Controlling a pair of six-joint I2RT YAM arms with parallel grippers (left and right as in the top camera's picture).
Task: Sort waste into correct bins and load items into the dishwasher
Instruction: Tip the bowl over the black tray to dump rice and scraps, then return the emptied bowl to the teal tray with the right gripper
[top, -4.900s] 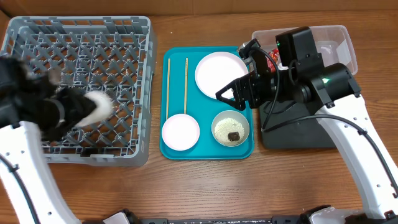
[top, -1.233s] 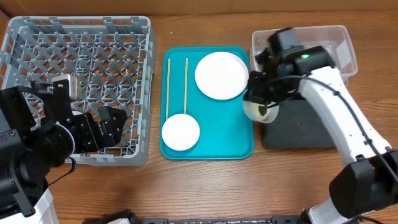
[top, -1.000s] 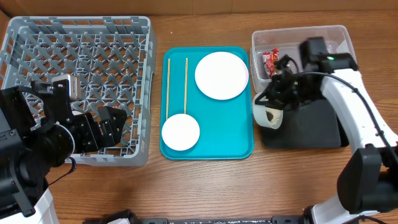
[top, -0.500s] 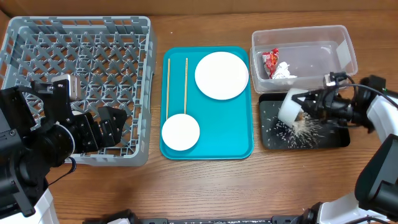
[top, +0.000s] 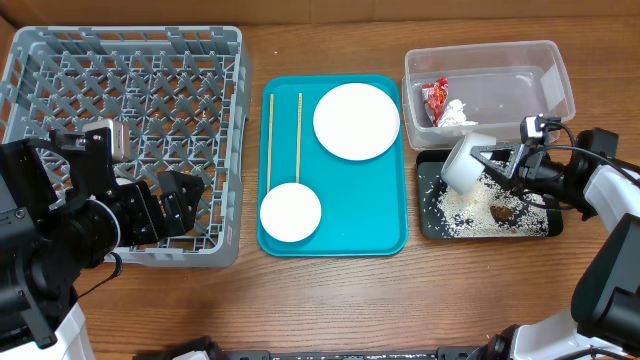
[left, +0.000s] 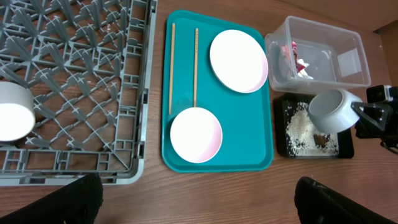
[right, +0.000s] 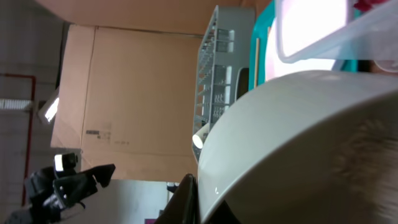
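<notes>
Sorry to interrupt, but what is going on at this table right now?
The right claw holds the pale grey-green bowl tipped over the shallow black tray, where white rice grains and a small brown food lump lie. The left claw hangs open by the grey plastic dish rack, which holds a small white cup.

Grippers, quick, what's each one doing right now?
Left gripper: open, empty.
Right gripper: closed, holding the bowl.

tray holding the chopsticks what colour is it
Teal. The tray shows best in the overhead view.
</notes>
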